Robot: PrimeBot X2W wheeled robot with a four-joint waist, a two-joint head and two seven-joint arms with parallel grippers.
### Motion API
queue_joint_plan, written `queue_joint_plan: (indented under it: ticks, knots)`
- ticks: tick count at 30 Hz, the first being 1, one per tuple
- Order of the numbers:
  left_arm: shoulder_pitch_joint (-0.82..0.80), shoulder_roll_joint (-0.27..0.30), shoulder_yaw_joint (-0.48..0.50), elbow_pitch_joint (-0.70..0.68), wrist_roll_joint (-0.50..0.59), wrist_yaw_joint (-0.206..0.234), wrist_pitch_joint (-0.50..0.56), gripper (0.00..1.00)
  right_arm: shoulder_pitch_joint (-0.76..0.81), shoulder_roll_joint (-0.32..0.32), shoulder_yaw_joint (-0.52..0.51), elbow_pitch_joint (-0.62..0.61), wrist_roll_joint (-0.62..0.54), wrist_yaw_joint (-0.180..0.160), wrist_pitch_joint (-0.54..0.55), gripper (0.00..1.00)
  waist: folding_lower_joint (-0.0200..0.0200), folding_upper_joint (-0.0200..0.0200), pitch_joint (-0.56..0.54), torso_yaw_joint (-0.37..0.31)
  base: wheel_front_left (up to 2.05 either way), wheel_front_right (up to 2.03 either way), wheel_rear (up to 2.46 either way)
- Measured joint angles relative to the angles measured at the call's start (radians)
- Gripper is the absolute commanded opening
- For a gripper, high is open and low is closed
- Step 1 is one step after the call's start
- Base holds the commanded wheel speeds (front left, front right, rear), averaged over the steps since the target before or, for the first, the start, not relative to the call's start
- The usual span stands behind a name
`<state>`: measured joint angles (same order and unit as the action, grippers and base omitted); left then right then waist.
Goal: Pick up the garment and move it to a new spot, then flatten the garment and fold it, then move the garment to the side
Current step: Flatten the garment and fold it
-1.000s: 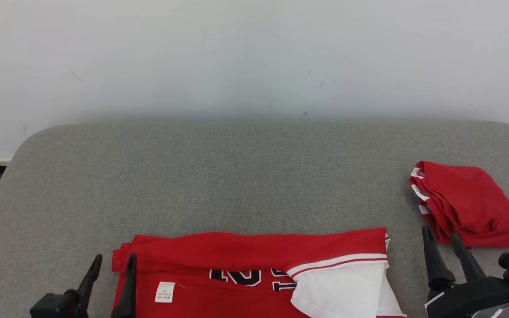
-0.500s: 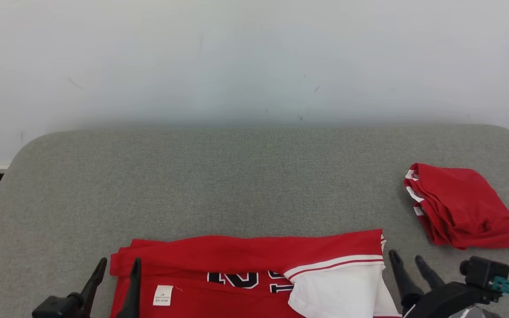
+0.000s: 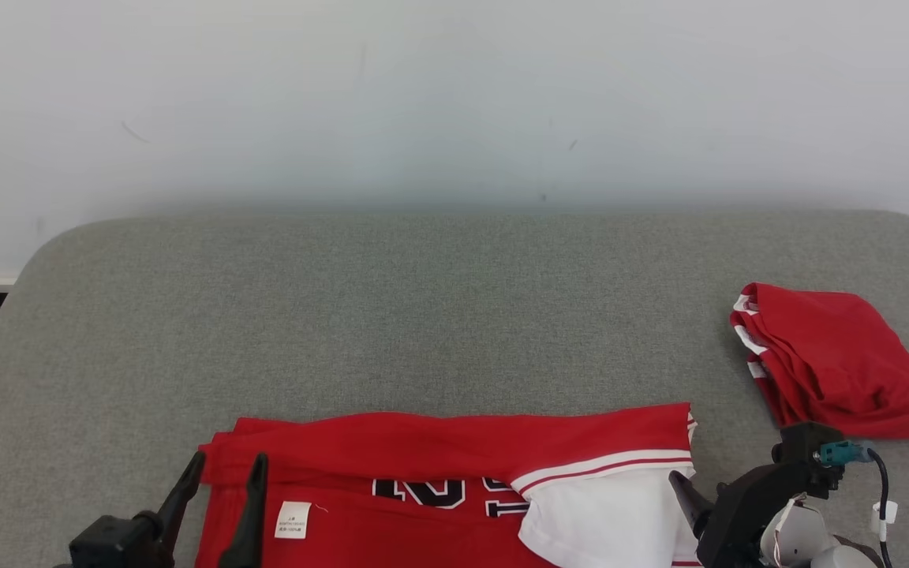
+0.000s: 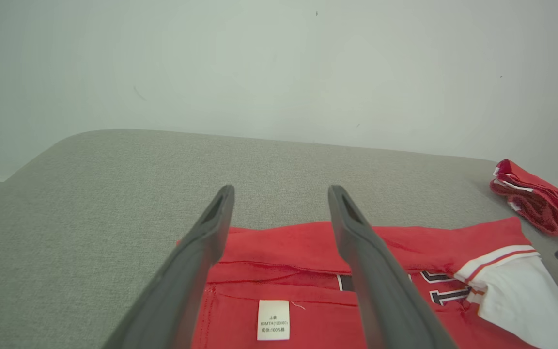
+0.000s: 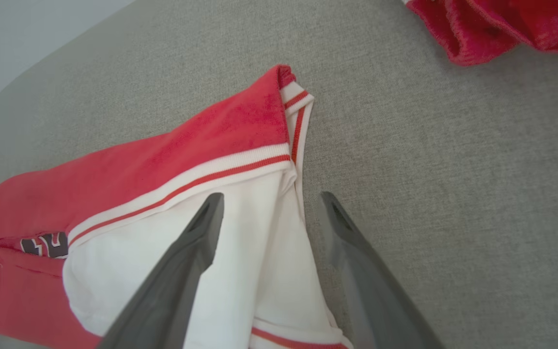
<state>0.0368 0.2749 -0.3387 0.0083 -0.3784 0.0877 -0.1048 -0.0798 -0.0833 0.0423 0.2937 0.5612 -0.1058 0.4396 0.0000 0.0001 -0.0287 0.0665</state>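
Note:
The garment [image 3: 439, 450] is a red shirt with white sleeves and dark lettering, lying flat in layers at the near edge of the grey table [image 3: 423, 300]. My left gripper [image 3: 227, 461] stands open over the shirt's left end, near its white label; between its fingers the left wrist view shows the red cloth [image 4: 284, 247] under the left gripper [image 4: 281, 191]. My right gripper [image 3: 683, 487] is open and angled in at the white sleeve. In the right wrist view, the right gripper [image 5: 271, 198] straddles the edge of the garment's sleeve [image 5: 211, 140], one finger over cloth, one over table.
A second red garment [image 3: 833, 359] lies folded at the table's right side, also seen as the red pile [image 4: 540, 198] and the folded pile [image 5: 492, 24]. A pale wall rises behind the table. The table's rounded left edge drops to the floor.
My right gripper has swung left from beside the folded red pile to the white sleeve's edge. My left gripper has shifted slightly right over the shirt's left end. Both stayed open.

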Motion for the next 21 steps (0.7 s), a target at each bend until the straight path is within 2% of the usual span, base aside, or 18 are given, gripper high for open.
queue_joint_plan:
  ticks: [10, 18, 20, 21]
  knots:
    - [-0.035, 0.008, -0.007, -0.022, 0.003, -0.002, 0.035, 1.00, -0.058, -0.004, -0.009, 0.128, -0.010, -0.012, 0.101, 1.00, 0.0001, 0.0000, 0.031, 0.026, 0.00, 0.00, 0.00]
    - [-0.044, 0.008, -0.006, -0.022, 0.003, -0.009, 0.044, 1.00, -0.118, 0.006, -0.034, 0.182, 0.001, -0.018, 0.128, 1.00, 0.0000, 0.0000, 0.049, 0.042, 0.00, 0.00, 0.00]
    - [-0.044, 0.008, -0.007, -0.022, 0.003, -0.009, 0.050, 1.00, -0.120, 0.006, -0.038, 0.189, 0.002, -0.018, 0.131, 0.81, 0.0000, 0.0000, 0.050, 0.044, 0.00, 0.00, 0.00]
    - [-0.044, 0.008, -0.007, -0.022, 0.003, -0.009, 0.052, 1.00, -0.123, 0.006, -0.039, 0.193, 0.002, -0.018, 0.134, 0.64, 0.0000, 0.0000, 0.050, 0.045, 0.00, 0.00, 0.00]
